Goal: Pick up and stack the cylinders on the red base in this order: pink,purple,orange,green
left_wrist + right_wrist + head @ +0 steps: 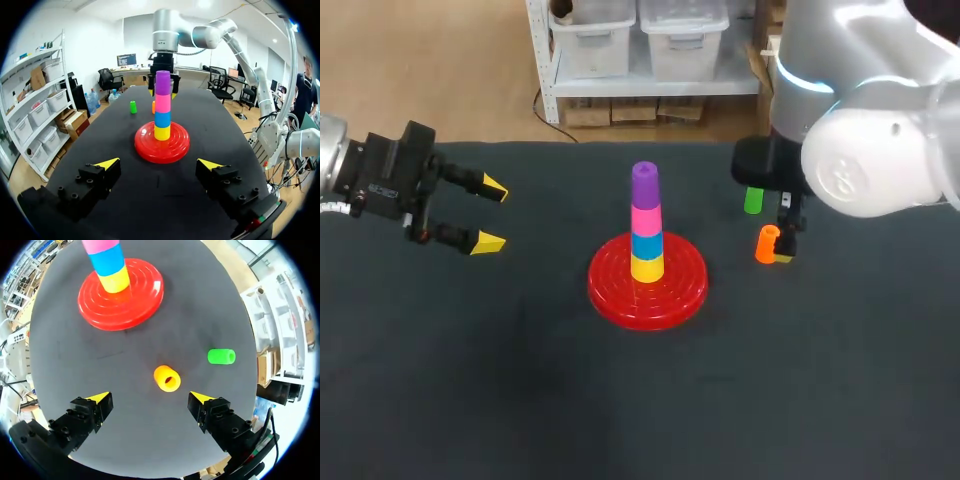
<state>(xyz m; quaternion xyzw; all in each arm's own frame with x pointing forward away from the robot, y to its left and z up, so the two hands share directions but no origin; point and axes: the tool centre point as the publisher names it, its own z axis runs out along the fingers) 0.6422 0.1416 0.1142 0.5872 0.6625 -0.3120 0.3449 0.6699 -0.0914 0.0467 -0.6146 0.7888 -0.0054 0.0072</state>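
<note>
1. Fingers [100, 399] of the right gripper [150, 397] stand wide apart and clamp nothing
2. The orange cylinder [167, 378] sits on the dark table [125, 435] just ahead of the yellow tips, roughly midway between them and touching neither; its hollow end faces the wrist camera
3. The green cylinder [221, 356] lies a little farther out, near the orange one but apart from it
4. Farther ahead is the red base [145, 300], carrying a stack that runs yellow [117, 282], blue [107, 260], pink [647, 220], then purple [645, 185] on top
5. The left gripper [492, 215] hangs well apart from the base on the other side, its fingers spread and empty
</note>
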